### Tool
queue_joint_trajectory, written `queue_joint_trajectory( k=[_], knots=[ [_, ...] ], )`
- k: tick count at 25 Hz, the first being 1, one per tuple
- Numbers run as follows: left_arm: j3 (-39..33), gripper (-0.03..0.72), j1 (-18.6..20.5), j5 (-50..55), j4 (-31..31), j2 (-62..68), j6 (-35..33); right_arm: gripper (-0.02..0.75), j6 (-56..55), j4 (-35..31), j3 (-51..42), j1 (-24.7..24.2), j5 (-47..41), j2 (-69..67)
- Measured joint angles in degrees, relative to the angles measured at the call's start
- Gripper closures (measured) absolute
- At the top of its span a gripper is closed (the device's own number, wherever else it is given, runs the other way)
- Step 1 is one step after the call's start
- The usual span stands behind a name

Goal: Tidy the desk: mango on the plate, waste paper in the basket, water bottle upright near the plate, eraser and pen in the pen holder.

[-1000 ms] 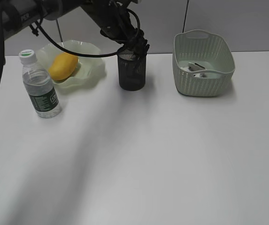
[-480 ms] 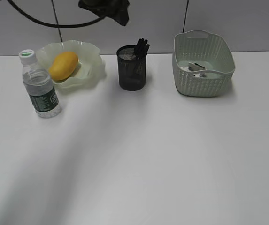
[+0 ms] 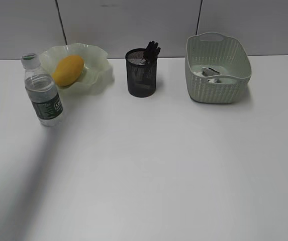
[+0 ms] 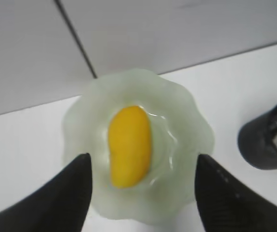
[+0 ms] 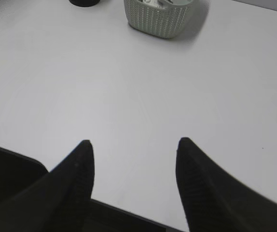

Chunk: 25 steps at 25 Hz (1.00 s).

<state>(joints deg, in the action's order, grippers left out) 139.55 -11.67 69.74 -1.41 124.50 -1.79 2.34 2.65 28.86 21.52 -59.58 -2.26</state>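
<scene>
Desk [image 3: 149, 170]: you are looking at a white tabletop with all items lined up along its far edge; no arm is showing in the exterior view.
Mango [image 3: 67, 70]: lying in the plate [image 3: 99, 75] at far left; in the left wrist view it is sitting lengthwise in the middle of the dish.
Water bottle [image 3: 42, 91]: standing upright, white cap on top, just near-left of the plate.
Pen holder [image 3: 141, 73]: standing right of the plate, between it and the basket; a dark pen [image 3: 152, 49] is sticking out of its top, leaning right. You cannot make out an eraser inside.
Basket [image 3: 217, 68]: sitting at far right; waste paper [image 3: 211, 73] is lying on its floor.
Left gripper [image 4: 140, 186]: your left fingers are standing well apart, holding nothing, hanging above the plate with the mango framed between them.
Right gripper [image 5: 133, 164]: your right fingers are standing apart and empty over bare desk on the near side, well apart from the basket.
</scene>
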Motion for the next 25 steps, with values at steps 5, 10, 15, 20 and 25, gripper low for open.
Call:
queue_joint_trajectory(
  k=[5,10,15,20,25],
  knots=[
    [-4.65,0.214,4.6,-0.03,0.67,-5.38,0.63,0.301,0.0,0.13,0.0,0.0,0.0,0.0],
    [-20.03,0.216,6.82,-0.04,1.41,-14.01,0.92,0.301,0.0,0.18,0.0,0.0,0.0,0.0],
    [-39.31,0.216,6.88,-0.04,4.21,-25.99,0.92,0.301,0.0,0.19,0.0,0.0,0.0,0.0],
    [-58.5,0.216,8.91,-0.01,4.93,-38.33,0.93,0.301,0.0,0.24,0.0,0.0,0.0,0.0],
    [-75.69,0.216,9.34,-2.93,4.33,-52.89,0.93,0.301,0.0,0.26,0.0,0.0,0.0,0.0]
  ],
)
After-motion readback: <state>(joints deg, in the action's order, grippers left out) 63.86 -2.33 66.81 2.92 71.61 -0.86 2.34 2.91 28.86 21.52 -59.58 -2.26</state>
